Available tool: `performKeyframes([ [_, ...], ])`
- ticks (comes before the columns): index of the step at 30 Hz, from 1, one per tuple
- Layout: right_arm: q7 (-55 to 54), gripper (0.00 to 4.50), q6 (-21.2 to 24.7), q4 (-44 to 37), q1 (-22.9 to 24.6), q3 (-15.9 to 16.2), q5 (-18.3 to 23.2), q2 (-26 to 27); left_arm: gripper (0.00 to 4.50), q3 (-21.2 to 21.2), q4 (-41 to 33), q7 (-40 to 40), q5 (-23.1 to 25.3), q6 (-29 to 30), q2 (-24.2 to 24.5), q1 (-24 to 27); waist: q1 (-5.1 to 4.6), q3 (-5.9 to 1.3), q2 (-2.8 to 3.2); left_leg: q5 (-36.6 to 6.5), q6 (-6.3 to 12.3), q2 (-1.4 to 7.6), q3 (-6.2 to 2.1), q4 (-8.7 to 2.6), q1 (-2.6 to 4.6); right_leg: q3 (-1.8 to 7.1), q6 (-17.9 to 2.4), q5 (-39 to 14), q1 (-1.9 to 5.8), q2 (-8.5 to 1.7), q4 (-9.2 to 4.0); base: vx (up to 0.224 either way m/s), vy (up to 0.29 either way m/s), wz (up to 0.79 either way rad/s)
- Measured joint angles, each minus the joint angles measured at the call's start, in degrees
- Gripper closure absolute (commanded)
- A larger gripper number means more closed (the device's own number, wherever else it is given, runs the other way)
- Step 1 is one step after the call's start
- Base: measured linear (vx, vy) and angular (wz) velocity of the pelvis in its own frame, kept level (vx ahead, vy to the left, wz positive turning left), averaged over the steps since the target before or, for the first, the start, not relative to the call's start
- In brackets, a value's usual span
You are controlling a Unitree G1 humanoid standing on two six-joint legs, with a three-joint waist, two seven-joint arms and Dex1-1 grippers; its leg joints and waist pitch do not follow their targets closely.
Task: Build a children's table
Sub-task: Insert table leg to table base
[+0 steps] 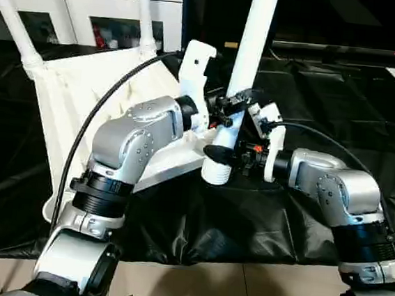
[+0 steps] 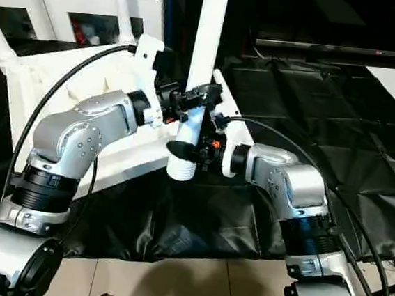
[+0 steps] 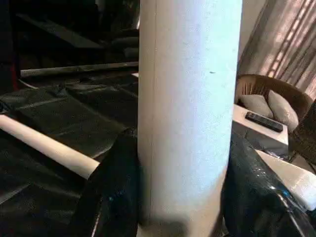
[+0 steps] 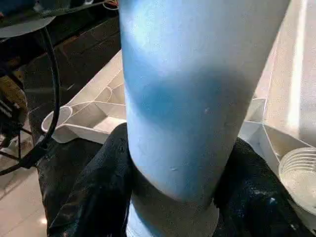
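At the left of the head views, the white tabletop (image 1: pixel 69 101) lies underside up on the black-covered work table (image 1: pixel 341 106), tilted, with two fitted legs (image 1: pixel 14 18) rising from its far corners toward the upper left of the frame. At centre a third leg (image 1: pixel 254 34) stands upright, its ribbed lower end (image 1: pixel 216 171) just beside the tabletop's near edge. The left gripper (image 1: pixel 231 106) pinches this leg higher up; the left wrist view shows both black fingers (image 3: pixel 111 192) pressed against its sides, plus a fourth leg (image 3: pixel 47 148) lying on the black cover behind. The right gripper (image 1: pixel 235 154) clamps the leg lower, near the ribbed end. The right wrist view shows its fingers (image 4: pixel 94 187) hugging the tube, the tabletop's ribbed underside and an open corner socket (image 4: pixel 301 170) beyond.
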Motion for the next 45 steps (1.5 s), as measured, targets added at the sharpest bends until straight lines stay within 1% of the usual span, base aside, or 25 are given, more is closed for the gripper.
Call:
performKeyframes([
  [4,0.18,2.61,-0.44,0.42,0.00,0.06,-0.01,0.01,2.64,-0.01,0.00,0.06,0.12,0.17,0.04,0.00,-0.01,0.00,0.00,0.00,0.00,0.00,0.00,0.00,0.00,0.00,0.00,0.00,0.00,0.00,0.00,0.000,0.000,0.00],
  [5,0.21,2.61,-0.49,0.56,0.01,0.07,-0.01,0.03,2.08,-0.23,0.00,0.04,0.17,0.18,0.18,0.00,-0.01,0.00,0.00,0.00,0.00,0.00,0.00,0.00,0.00,0.00,0.00,0.00,0.00,0.00,0.00,0.000,0.000,0.00],
  [6,0.20,2.61,-0.53,0.65,0.01,0.11,-0.04,0.08,1.94,-0.35,0.00,-0.05,0.18,0.17,0.25,0.00,-0.01,0.00,0.00,0.00,0.00,0.00,0.00,0.00,0.00,0.00,0.00,0.00,0.00,0.00,0.00,0.000,0.000,0.00],
  [8,0.09,2.61,-0.62,0.69,0.01,0.10,-0.16,0.08,1.88,-0.44,0.00,-0.73,0.18,0.15,0.41,0.08,0.00,0.00,0.00,0.00,0.00,0.00,0.00,0.00,0.00,0.00,0.00,0.00,0.00,0.00,0.00,0.000,0.000,0.00],
  [10,-0.99,2.61,-1.05,0.66,0.02,-0.25,-0.18,0.64,1.66,-0.21,0.07,-0.56,0.89,-2.38,-0.32,0.74,0.00,0.00,0.00,0.00,0.00,0.00,0.00,0.00,0.00,0.00,0.00,0.00,0.00,0.00,-0.01,0.000,0.000,0.00],
  [12,-3.28,2.61,-1.13,0.76,0.11,-1.89,-0.21,1.75,1.59,1.08,0.32,0.51,1.10,-7.73,-2.08,0.85,0.00,0.00,0.01,0.00,-0.01,0.00,-0.01,0.01,-0.03,0.00,0.00,0.01,0.00,0.00,-0.02,0.000,0.000,0.00],
  [15,-5.32,2.62,-2.44,0.76,0.62,-3.32,-0.42,2.12,1.59,5.56,-0.75,2.59,-0.12,-11.50,-3.45,0.00,0.00,-0.01,0.02,-0.02,-0.03,0.00,-0.01,0.01,-0.02,0.00,0.00,0.01,0.00,0.00,-0.01,0.000,0.000,0.00],
  [18,-7.55,2.62,-3.82,0.43,1.86,-6.10,-0.38,2.58,1.59,8.41,-3.17,4.24,-1.27,-11.90,-3.05,-0.17,-0.02,-0.01,0.02,-0.02,-0.03,0.00,-0.01,0.00,0.00,0.00,0.00,0.01,0.00,0.00,0.00,0.000,0.000,0.00],
  [19,-8.69,2.62,-4.26,-0.18,2.69,-7.33,-0.33,2.71,1.59,8.78,-4.20,4.59,-1.25,-11.68,-2.42,-0.13,-0.02,-0.01,0.02,-0.01,-0.02,0.00,-0.01,0.00,-0.01,0.00,0.00,0.01,0.00,0.00,-0.01,0.000,0.000,0.00],
  [21,-10.14,2.62,-4.41,-1.19,3.16,-8.42,-0.22,2.81,1.59,8.96,-5.31,5.08,-1.04,-11.22,-1.46,0.06,-0.09,-0.01,0.02,-0.01,-0.02,0.00,-0.01,0.01,0.00,0.01,0.00,0.02,0.00,0.00,0.00,0.000,0.000,0.00],
  [23,-12.90,2.62,-5.31,-4.29,4.65,-8.73,-1.09,2.78,1.59,7.01,-7.93,7.09,2.93,-11.70,1.02,2.69,-0.12,-0.12,0.17,-0.02,-0.02,0.00,-0.01,-0.01,0.03,0.01,0.03,0.00,0.02,0.00,-0.03,0.000,0.000,0.00],
  [25,-17.10,2.62,-6.05,-8.86,8.49,-9.70,-3.18,2.44,1.59,5.14,-11.21,9.50,8.96,-12.11,5.03,9.00,-0.42,-0.25,0.33,-0.07,-0.09,-0.01,0.00,-0.11,0.13,0.03,0.17,-0.08,0.09,0.01,-0.05,0.000,0.000,0.00],
  [26,-18.50,2.62,-6.07,-9.50,10.06,-10.42,-4.06,2.00,1.59,5.13,-11.28,10.25,10.64,-11.75,5.81,11.50,-0.61,-0.24,0.32,-0.18,-0.28,-0.01,0.00,-0.11,0.14,0.02,0.32,-0.17,0.10,0.01,-0.02,0.000,0.000,0.00],
  [27,-20.96,2.62,-6.05,-11.16,12.51,-11.08,-5.85,1.91,1.59,4.96,-12.58,10.97,12.48,-11.23,6.55,15.44,-0.76,-0.24,0.32,-0.17,-0.34,0.00,-0.01,-0.14,0.10,0.01,0.34,-0.16,0.07,0.02,-0.07,0.000,0.000,0.00],
  [30,-25.11,2.62,-4.48,-16.77,18.78,-11.10,-8.07,2.99,1.59,4.20,-16.53,12.12,14.08,-11.21,6.64,24.77,-1.20,-0.24,0.32,-0.18,-0.34,-0.01,-0.01,-0.16,0.07,0.01,0.47,-0.24,0.07,0.02,-0.13,0.000,0.000,0.00],
  [32,-26.70,2.62,-3.50,-20.16,21.25,-10.75,-9.10,3.68,1.59,4.10,-18.36,14.08,15.37,-11.87,5.50,28.36,-1.37,-0.23,0.31,-0.17,-0.34,-0.01,-0.01,-0.15,0.07,0.02,0.52,-0.20,0.06,0.02,-0.16,0.000,0.000,0.00],
  [33,-28.02,2.62,-3.75,-23.14,23.01,-10.80,-9.85,4.49,1.59,4.21,-19.65,15.68,16.95,-13.82,5.02,31.20,-1.43,-0.24,0.31,-0.17,-0.34,-0.02,-0.01,-0.17,0.14,0.02,0.55,-0.21,0.11,0.02,-0.19,0.000,0.000,0.00],
  [34,-28.89,2.62,-4.78,-24.58,24.11,-10.78,-10.47,4.69,1.59,4.36,-19.83,16.82,17.96,-15.05,4.83,33.03,-1.49,-0.25,0.33,-0.18,-0.35,-0.01,-0.01,-0.18,0.21,0.02,0.58,-0.21,0.16,0.03,-0.20,0.000,0.000,0.00],
  [35,-30.32,2.62,-7.15,-26.05,25.52,-10.81,-11.84,4.94,1.59,4.49,-19.90,18.24,19.16,-16.52,4.51,35.12,-1.58,-0.25,0.33,-0.18,-0.35,-0.02,-0.01,-0.21,0.28,0.02,0.60,-0.19,0.23,0.03,-0.25,0.000,0.000,0.00],
  [36,-32.25,2.62,-10.78,-27.22,27.05,-11.06,-13.64,5.17,1.59,4.62,-19.95,19.85,20.71,-18.11,4.48,37.93,-1.70,-0.26,0.31,-0.18,-0.36,-0.02,-0.01,-0.23,0.32,0.02,0.64,-0.18,0.27,0.04,-0.28,0.000,0.000,0.00],
  [38,-34.88,2.62,-14.93,-27.57,27.89,-12.76,-14.79,6.59,1.59,4.72,-19.83,21.63,22.43,-19.00,4.54,40.02,-1.82,-0.23,0.27,-0.18,-0.36,-0.03,-0.03,-0.25,0.30,0.01,0.68,-0.15,0.25,0.06,-0.35,0.000,0.000,0.00],
  [39,-36.23,2.62,-16.89,-27.57,27.87,-13.80,-15.02,7.83,1.59,4.72,-19.85,22.21,22.99,-19.55,4.52,40.09,-1.88,-0.24,0.27,-0.18,-0.35,-0.05,-0.05,-0.24,0.31,0.00,0.69,-0.15,0.26,0.07,-0.37,0.000,0.000,0.00],
  [40,-37.32,2.62,-18.22,-27.58,27.90,-13.63,-15.85,8.13,1.59,4.84,-20.20,22.68,23.24,-19.88,4.49,40.04,-1.95,-0.24,0.28,-0.18,-0.35,-0.07,-0.08,-0.25,0.33,0.00,0.70,-0.15,0.31,0.07,-0.42,0.000,0.000,0.00],
  [42,-38.39,2.62,-19.73,-27.64,28.53,-13.40,-16.41,8.58,1.59,5.46,-21.51,23.42,23.32,-19.92,3.76,39.85,-2.18,-0.27,0.27,-0.18,-0.34,-0.07,-0.13,-0.25,0.37,-0.05,0.72,-0.13,0.46,0.07,-0.60,0.000,0.000,0.00],
  [45,-37.53,2.62,-19.46,-27.34,30.92,-12.64,-16.12,8.86,1.59,6.09,-21.95,24.03,23.05,-19.36,3.34,39.14,-3.06,-0.29,0.34,-0.19,-0.32,-0.07,-0.22,-0.35,0.36,-0.14,0.96,0.01,0.72,0.12,-1.18,0.000,0.000,0.00],
])
